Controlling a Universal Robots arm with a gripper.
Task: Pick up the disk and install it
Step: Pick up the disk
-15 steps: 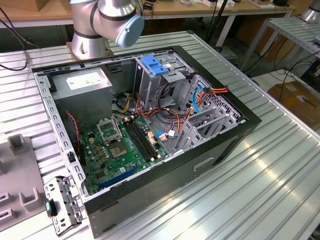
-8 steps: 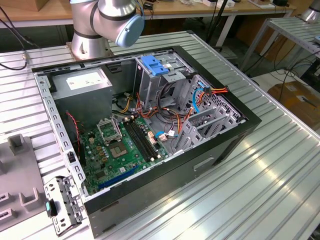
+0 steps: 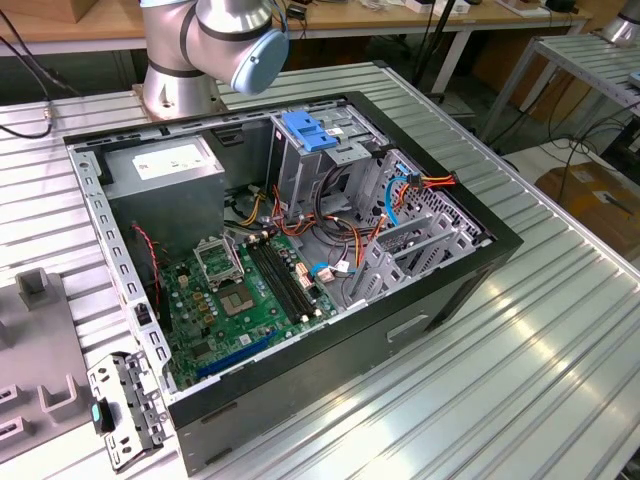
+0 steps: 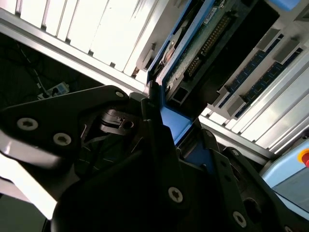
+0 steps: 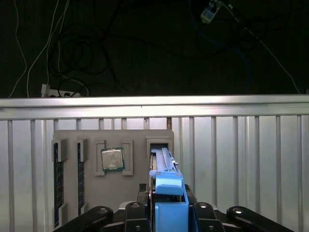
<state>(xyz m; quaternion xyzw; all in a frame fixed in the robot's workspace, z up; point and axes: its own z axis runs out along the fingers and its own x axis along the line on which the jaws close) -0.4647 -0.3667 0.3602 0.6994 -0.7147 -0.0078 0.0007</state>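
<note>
gripper (image 5: 166, 192): closed on the disk's blue rail, one black finger on each side of it; the second wrist view shows a fingertip (image 4: 150, 108) pressed to the rail's edge.
disk (image 5: 163, 159): stands on edge at the holder tray's end slot, held by the gripper. In the second wrist view its green circuit board (image 4: 203, 41) faces the camera. I cannot tell whether its far edge has left the slot.
blue rail (image 5: 169, 186): on the disk's edge farthest from the holder tray, between the fingers.
holder tray (image 5: 113, 137): grey, lying flat on the counter (image 5: 241, 159), just short of the counter's edge.
processor chip (image 5: 112, 159): lies flat in the holder tray's square pocket, just beside the disk's slot.
memory modules (image 5: 58, 179): two sticks in the holder tray's narrow slots, on the far side of the chip from the disk.
computer case (image 3: 400, 330): side open, lying on the counter in the exterior view. It holds a green motherboard (image 3: 250, 290), a grey power supply (image 3: 165, 165) and a metal drive cage (image 3: 300, 175) topped by a blue handle (image 3: 312, 132). Its place is beside the holder tray.
robot arm (image 3: 215, 40): its base stands on the counter behind the case.
</note>
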